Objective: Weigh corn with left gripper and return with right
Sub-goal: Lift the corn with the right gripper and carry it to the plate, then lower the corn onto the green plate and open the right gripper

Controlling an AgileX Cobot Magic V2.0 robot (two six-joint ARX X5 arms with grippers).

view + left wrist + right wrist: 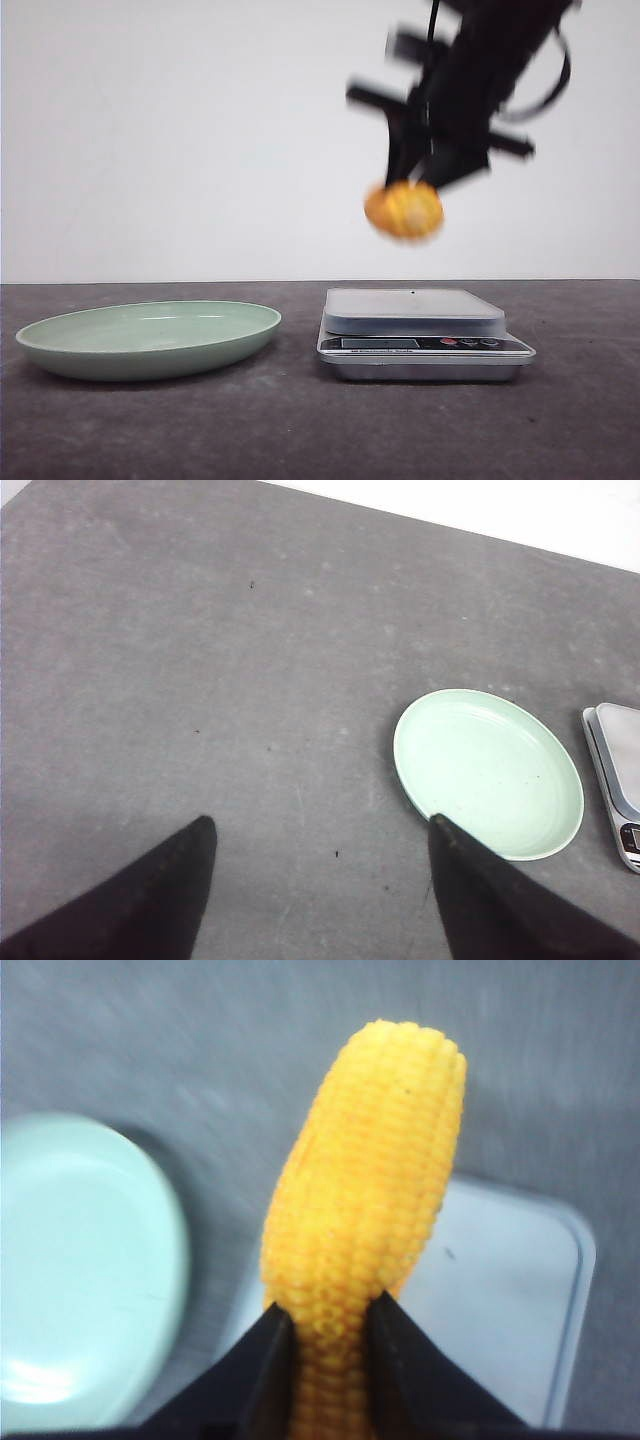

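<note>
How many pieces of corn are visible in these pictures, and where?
1. The corn is held in the right gripper, in the air above the scale. The green plate holds none. No other piece is visible.

Setting: a robot test bench in a lab-type room, not a home kitchen. Evidence: a bare dark grey tabletop (pixel 300 430), mottled and scuffed, runs the full width of the front view and meets a plain white backdrop wall (pixel 180 140) with no fixtures or decoration. Only two props stand on it, side by side and apart: a shallow pale green plate (pixel 150 338) and a small silver digital kitchen scale (pixel 420 335) (flat platform, display strip and buttons facing the camera). A black robot arm (pixel 480 70) with cabling hangs over the scale, motion-blurred.
</note>
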